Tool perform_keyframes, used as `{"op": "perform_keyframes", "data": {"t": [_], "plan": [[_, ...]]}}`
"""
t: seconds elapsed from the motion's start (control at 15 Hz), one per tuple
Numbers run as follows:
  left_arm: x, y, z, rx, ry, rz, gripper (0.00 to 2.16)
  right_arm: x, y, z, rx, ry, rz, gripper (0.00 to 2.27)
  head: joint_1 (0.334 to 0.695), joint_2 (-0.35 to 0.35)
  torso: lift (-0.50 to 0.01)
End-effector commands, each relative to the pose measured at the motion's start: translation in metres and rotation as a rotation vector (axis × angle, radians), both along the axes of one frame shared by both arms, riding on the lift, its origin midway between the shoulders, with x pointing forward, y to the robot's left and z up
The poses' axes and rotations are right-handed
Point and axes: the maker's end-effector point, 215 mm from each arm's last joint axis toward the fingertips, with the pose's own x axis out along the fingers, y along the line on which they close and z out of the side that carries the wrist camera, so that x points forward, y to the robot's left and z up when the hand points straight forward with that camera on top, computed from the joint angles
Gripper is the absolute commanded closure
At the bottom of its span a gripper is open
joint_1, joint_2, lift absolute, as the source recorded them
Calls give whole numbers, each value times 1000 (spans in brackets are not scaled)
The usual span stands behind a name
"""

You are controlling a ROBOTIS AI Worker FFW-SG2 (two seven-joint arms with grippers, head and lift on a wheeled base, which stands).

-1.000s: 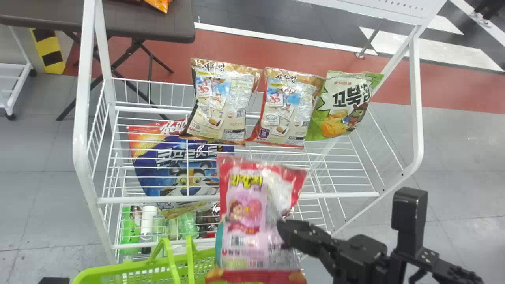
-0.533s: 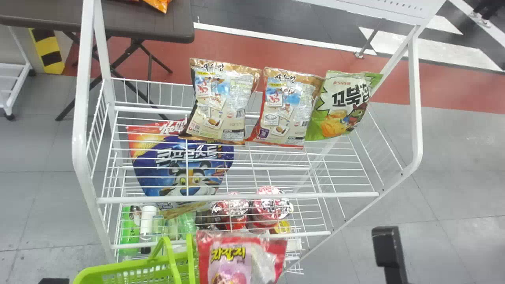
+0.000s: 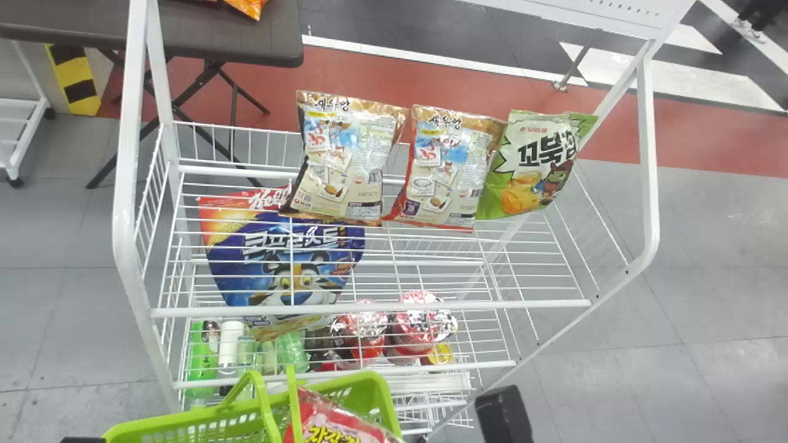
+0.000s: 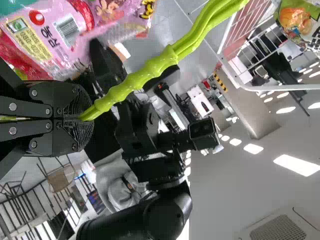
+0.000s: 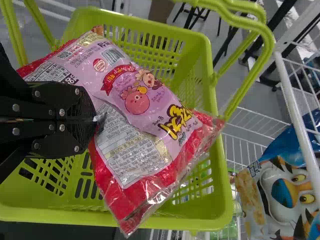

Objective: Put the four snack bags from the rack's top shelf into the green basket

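The right pincer [image 5: 94, 120] is clamped on the pink snack bag [image 5: 137, 102] near its side edge, a fold of wrapper pressed between the fingers. The bag hangs slantwise ahead of that pincer, over the green basket [image 5: 50, 214], with a corner reaching past the rim; whether it touches the rim I cannot tell. The left pincer [image 4: 85, 120] is closed around the basket's handle [image 4: 130, 82].

The bag should be light, puffy and slippery, its contents brittle, so a gentle grip on loose film is better than a squeeze on the full belly. Being soft, it may sag or catch on the rim; I'd bring it farther in before parting the right pincer.

Well beyond the right pincer, on the rack [image 3: 369, 304], stand 2 brown bags [image 3: 345, 163] [image 3: 449, 166] and 1 green bag [image 3: 532, 163]. Their crimped top edges look like the easiest hold, though those edges may crumple and slip.
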Motion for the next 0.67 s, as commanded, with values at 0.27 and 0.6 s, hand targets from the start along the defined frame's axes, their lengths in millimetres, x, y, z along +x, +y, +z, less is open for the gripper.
{"op": "perform_keyframes", "data": {"t": [0.27, 0.6], "plan": [[-3, -3, 3, -8, -1, -12, 1544, -1, 31, -66, -124, 46, 115, 22, 695, -350, 0], [-4, -2, 2, -5, 0, -16, 1544, 34, 47, -93, -188, -121, 148, 56, 695, -350, 0]]}}
